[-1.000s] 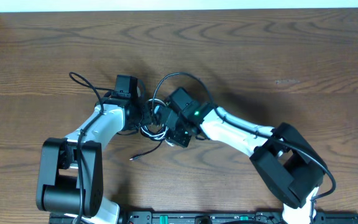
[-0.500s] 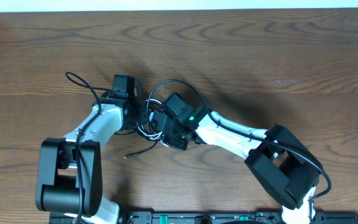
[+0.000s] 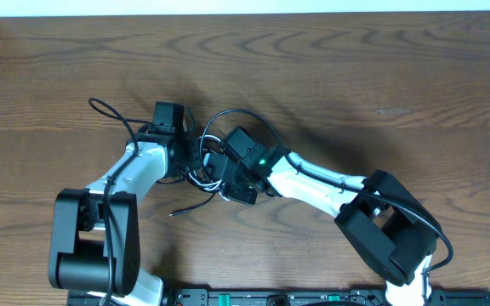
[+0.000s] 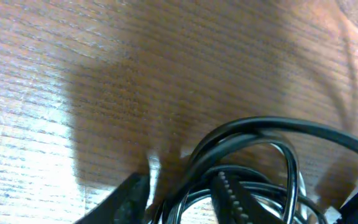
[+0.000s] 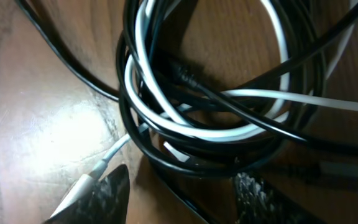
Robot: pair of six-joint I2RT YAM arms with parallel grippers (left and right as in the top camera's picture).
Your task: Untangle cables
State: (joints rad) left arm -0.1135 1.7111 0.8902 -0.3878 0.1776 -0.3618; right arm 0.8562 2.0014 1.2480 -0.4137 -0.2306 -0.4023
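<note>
While the left fingers (image 4: 232,200) are straddling black cable (image 4: 272,126) strands, grip undeterminable, the black cords and the white cable (image 5: 216,132) are lying knotted on the desk (image 3: 381,85) between both arms, and the right fingers (image 5: 107,190) are standing wide over them. Pulling now is risking a tighter knot, the loops interlocking. Compared with a second ago, both arms are sitting slightly further left.

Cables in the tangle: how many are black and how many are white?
black cable: 2
white cable: 1
Total: 3, as far as the tangle shows
</note>
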